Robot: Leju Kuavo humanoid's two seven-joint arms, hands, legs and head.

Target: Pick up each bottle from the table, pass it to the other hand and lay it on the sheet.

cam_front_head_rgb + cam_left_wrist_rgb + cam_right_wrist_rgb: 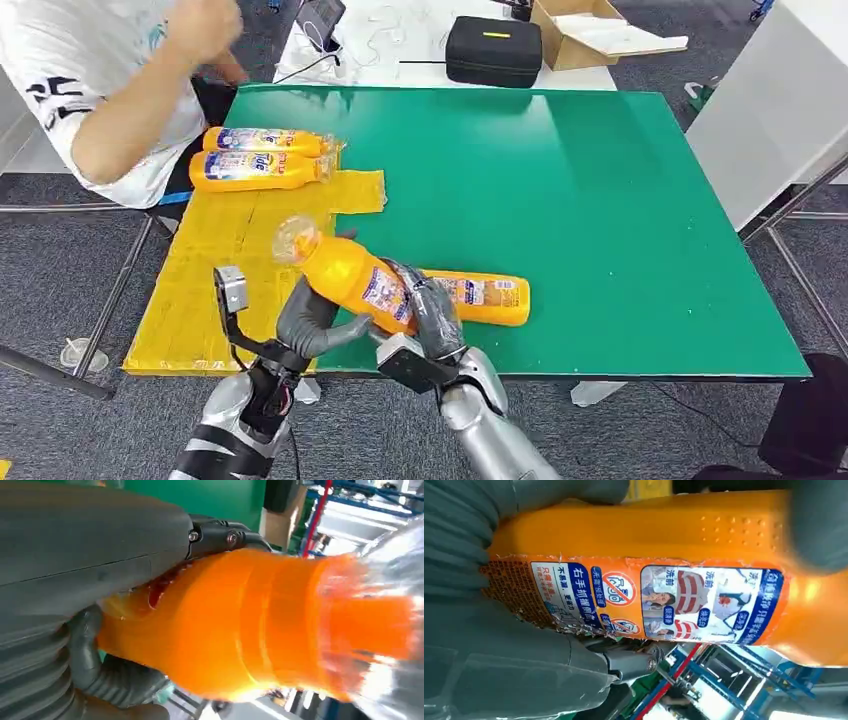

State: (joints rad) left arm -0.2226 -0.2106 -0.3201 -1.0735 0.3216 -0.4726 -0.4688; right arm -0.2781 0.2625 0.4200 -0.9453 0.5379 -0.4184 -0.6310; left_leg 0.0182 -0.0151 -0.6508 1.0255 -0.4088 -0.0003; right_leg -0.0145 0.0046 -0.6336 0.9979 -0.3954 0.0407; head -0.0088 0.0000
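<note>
Both hands grip one orange bottle (352, 277) above the table's near edge (560, 375): the left hand (312, 322) wraps its neck end, the right hand (432, 318) its labelled body. Just beyond the right fingers lies another bottle (490, 298). Past the left fingers the yellow sheet (215, 260) carries two bottles (258, 157); open green table (600, 200) spreads to the right.

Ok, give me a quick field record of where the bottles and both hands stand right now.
held bottle: orange detergent bottle, lifted over the table's near edge, cap end towards the yellow sheet
left hand: grips the held bottle near its neck
right hand: wrapped round the held bottle's lower body
bottles on sheet: two, lying side by side at the far end
bottle on green table: one, lying flat beside the right hand
person: seated at far left
</note>
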